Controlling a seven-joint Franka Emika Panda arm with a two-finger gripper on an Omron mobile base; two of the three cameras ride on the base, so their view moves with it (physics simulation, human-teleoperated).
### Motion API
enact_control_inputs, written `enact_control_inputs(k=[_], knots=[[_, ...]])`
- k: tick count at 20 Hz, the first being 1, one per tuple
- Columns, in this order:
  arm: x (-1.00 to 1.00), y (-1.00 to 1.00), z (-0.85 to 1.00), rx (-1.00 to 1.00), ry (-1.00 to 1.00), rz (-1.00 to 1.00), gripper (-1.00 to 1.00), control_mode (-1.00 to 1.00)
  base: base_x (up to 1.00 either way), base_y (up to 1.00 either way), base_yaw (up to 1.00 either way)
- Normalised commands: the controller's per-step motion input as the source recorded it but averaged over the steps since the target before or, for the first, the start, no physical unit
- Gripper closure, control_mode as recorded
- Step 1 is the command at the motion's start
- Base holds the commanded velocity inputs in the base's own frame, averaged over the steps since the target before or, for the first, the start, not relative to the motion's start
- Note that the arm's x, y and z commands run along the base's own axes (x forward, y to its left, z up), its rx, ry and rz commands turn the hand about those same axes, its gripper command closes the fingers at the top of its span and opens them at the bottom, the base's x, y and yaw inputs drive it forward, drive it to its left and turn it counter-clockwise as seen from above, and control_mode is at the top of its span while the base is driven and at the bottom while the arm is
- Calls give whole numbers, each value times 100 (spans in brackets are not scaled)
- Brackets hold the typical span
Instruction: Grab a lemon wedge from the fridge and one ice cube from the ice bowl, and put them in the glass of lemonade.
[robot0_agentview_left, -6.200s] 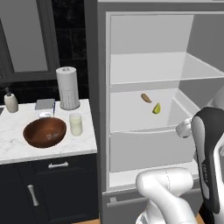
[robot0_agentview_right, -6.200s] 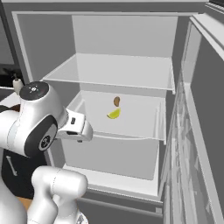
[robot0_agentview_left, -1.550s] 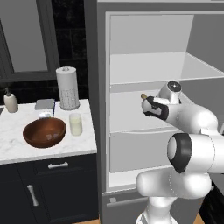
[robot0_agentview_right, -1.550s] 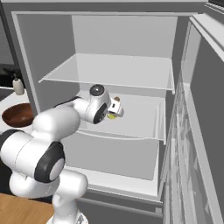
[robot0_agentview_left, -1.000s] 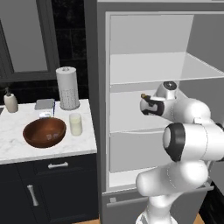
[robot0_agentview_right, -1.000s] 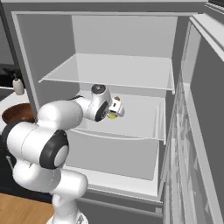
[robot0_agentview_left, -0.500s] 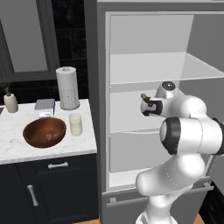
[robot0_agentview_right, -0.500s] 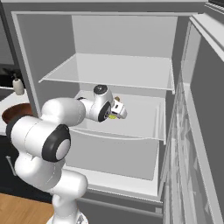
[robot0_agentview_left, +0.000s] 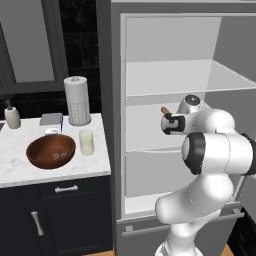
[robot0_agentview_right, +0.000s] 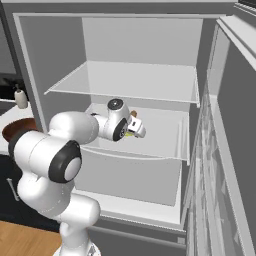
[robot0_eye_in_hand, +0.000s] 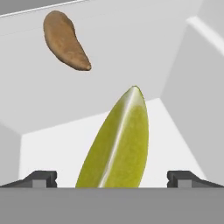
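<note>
Fridge (robot0_agentview_right: 200, 90) shelf; lemon wedge (robot0_eye_in_hand: 117, 144) between fingers (robot0_eye_in_hand: 41, 178), tip up-right.

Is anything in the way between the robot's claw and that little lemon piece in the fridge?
Nothing visible. The lemon wedge lies between the open fingertips of the gripper; the brown item sits beyond it, off the path.

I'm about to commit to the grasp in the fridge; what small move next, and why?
Probably close the jaws. In the hand view the yellow-green lemon wedge sits centred between the two dark fingertips, which stand wide apart, while the brown curved item lies off to one side, apart from the wedge.
</note>
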Motion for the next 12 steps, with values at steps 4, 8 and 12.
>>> enact_control_inputs(k=[4, 8, 12], knots=[[0, 0, -21, 0, 0, 0, -100, -100, 0, 0, 0], [1, 0, -8, 0, 0, 0, -100, -100, 0, 0, 0], [0, 0, 0, 0, 0, 0, -100, -100, 0, 0, 0]])
